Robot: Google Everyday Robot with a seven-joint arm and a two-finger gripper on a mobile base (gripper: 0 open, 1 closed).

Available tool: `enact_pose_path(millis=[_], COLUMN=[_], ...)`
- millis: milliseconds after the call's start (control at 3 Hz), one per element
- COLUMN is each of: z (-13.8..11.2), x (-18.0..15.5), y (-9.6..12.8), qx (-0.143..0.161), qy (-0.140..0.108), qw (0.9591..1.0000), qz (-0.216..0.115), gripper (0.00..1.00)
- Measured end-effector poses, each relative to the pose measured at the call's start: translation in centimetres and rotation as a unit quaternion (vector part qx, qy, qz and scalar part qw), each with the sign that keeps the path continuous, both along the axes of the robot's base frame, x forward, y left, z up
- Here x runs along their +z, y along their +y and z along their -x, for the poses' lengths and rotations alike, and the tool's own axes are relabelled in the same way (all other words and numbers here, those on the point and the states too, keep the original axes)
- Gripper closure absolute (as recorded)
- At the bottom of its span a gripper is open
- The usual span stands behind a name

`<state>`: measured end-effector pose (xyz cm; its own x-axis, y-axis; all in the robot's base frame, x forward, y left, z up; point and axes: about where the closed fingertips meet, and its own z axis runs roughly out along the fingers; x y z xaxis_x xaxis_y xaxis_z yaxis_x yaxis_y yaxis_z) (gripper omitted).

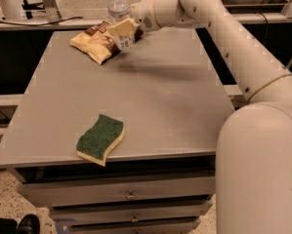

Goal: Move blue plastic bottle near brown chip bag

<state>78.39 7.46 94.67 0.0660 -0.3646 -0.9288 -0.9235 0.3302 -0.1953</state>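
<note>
**Operator:** Report illumination.

**Technician:** Warm overhead light, moderate level. The table [155,121] top is evenly lit; the areas behind and beneath it are dark.

**Operator:** Report shadows and glare.

**Technician:** A soft, diffuse shadow lies on the table beneath the arm [223,28] and the gripper [122,33], which clasps the blue plastic bottle [118,6] at the far edge. The arm's pale shell is the brightest surface.

I read cream claw [122,30] at far edge of grey desk [175,91], clamped on bluish clear bottle [118,6] with white cap. Chip bag [93,44] dark brown, white lettering, pale yellow edges. Sponge [100,139] green over yellow.
</note>
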Motion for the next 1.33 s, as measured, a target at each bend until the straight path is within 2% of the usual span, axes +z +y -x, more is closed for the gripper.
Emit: enact_pose_path(millis=[667, 1333], z=[-1.8, -2.1], x=[-3.2, -4.5], y=[1.1, 0.0], qx=[0.008, 0.005], qy=[0.027, 0.044], qw=[0.9993, 0.9982], qz=[0.026, 0.040], gripper=[1.00, 1.00])
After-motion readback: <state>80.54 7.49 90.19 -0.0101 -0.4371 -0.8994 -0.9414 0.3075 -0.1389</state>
